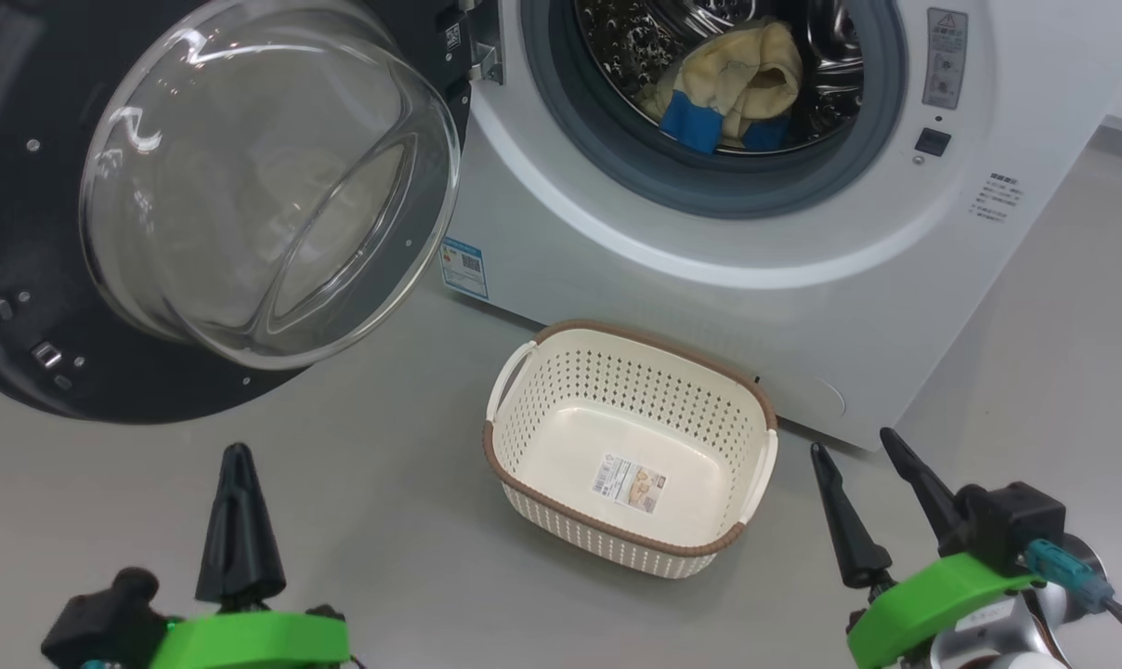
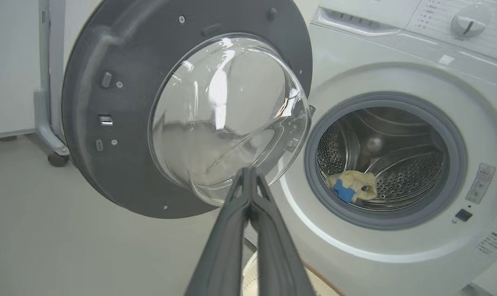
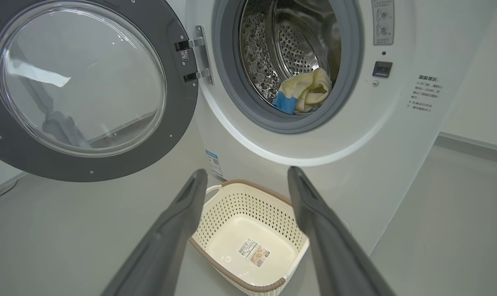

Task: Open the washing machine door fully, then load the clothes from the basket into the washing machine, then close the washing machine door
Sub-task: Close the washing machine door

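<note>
The washing machine (image 1: 710, 279) stands with its door (image 1: 50, 372) swung wide to the left, glass bowl (image 1: 264, 186) bulging toward me. The cream-yellow clothes (image 1: 737, 88) with blue patches lie inside the steel drum (image 2: 396, 156). On the floor in front sits the basket (image 1: 631, 446), holding just a label. My left gripper (image 1: 238, 455) is low at the left, shut with nothing between its fingers; in the left wrist view its tips (image 2: 248, 170) point at the bowl's lower edge. My right gripper (image 1: 854, 451) stands open to the right of the basket.
Grey floor (image 1: 384, 520) spreads around the basket and to the right of the machine. A wheeled grey stand (image 2: 51, 131) is behind the open door. The control dial (image 2: 468, 20) sits on the machine's top panel.
</note>
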Available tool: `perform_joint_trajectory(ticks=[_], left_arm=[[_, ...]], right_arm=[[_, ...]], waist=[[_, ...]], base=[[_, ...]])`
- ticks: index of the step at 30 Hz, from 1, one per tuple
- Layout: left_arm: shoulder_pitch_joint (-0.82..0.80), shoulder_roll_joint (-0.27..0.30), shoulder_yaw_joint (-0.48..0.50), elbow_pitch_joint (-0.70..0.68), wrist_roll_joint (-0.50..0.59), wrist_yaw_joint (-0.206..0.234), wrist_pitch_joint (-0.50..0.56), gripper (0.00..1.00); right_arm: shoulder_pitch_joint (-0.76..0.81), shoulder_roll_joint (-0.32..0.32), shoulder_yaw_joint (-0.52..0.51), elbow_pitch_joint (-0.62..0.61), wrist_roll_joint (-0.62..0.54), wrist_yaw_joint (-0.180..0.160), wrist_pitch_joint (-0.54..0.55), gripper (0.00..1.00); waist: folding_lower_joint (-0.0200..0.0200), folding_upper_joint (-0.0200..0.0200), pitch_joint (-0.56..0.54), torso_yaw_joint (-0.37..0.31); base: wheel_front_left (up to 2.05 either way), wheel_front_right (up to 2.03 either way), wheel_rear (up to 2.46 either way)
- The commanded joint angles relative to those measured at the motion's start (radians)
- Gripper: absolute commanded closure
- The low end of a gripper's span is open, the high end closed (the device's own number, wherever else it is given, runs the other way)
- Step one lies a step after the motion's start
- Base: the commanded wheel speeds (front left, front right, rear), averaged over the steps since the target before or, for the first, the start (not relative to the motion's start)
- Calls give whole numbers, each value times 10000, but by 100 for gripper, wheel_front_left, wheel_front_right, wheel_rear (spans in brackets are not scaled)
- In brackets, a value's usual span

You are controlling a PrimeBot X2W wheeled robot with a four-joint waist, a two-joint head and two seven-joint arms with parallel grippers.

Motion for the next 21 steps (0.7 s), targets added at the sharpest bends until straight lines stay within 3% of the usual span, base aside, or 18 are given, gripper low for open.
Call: perform_joint_trajectory(ticks=[1, 5, 8, 13, 21], left_arm=[[-364, -120, 514, -393, -806, -378, -95, 100], [-359, -298, 931, -621, -3645, -1727, 476, 100], [-394, -354, 1266, -962, -6005, -2202, 1175, 100], [-612, -132, 2303, -1830, -9038, -2420, 1725, 100], [-1639, 816, 4214, -2134, -11268, -2451, 1773, 100]], right_arm=[[-188, -78, 170, -365, 76, 42, -61, 0], [-141, -78, 162, -405, 81, 42, -44, 0], [-112, -78, 174, -430, 84, 42, -35, 0], [-69, -78, 107, -505, 90, 42, -18, 0], [-105, -78, 3, -681, -31, 42, 111, 0]], waist=[[0, -1, -40, 31], [0, -1, -117, 80], [0, -1, -133, 74], [0, -1, -47, 106], [0, -1, 208, 255]], base=[[0, 0, 0], [0, 0, 0], [0, 0, 0], [0, 0, 0], [0, 0, 0]])
